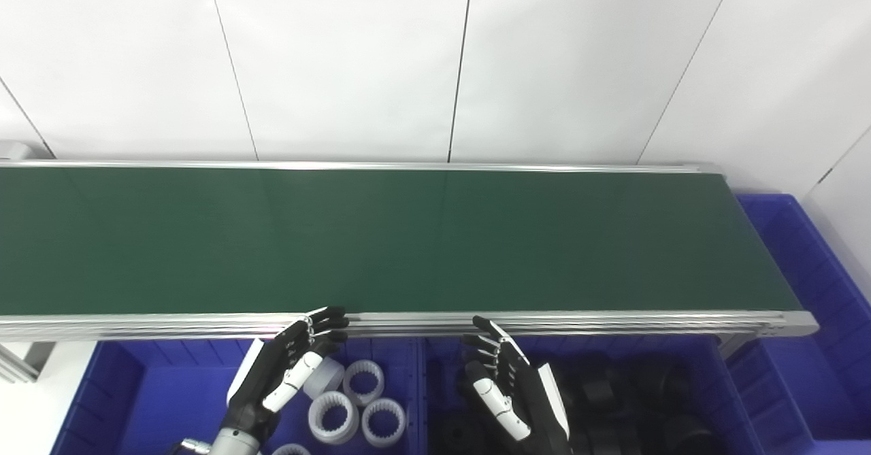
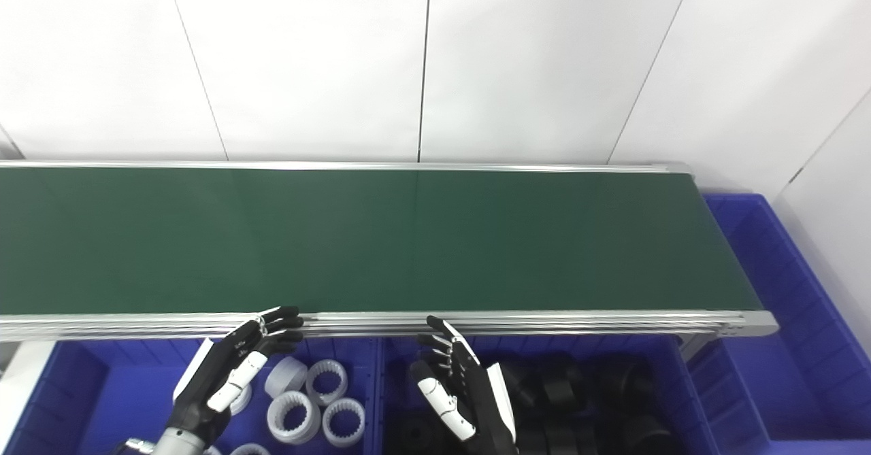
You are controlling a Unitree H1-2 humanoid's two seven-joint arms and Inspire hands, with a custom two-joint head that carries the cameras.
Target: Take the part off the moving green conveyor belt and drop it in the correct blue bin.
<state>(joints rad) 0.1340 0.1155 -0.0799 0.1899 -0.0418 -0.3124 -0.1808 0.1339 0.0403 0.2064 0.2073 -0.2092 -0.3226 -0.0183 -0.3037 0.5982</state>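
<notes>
The long dark green conveyor belt (image 1: 408,237) carries no part; this looks like the waiting step. The left hand (image 1: 286,366) and right hand (image 1: 507,387) hover spread and empty over the blue plastic bins (image 1: 170,387), so the next move calls for timing a reach onto the belt

You see the green conveyor belt (image 1: 381,237) spanning the frame's middle, its aluminium rails (image 1: 544,322) along both long edges.

Factory sorting stn: conveyor belt (image 1: 408,237), parts bins (image 1: 170,387).

The green conveyor belt (image 1: 381,237) runs bare between silver rails. White toothed rings (image 1: 354,404) lie in the left blue bin (image 1: 136,400); black parts (image 1: 633,400) fill the right blue bin (image 1: 731,407).
</notes>
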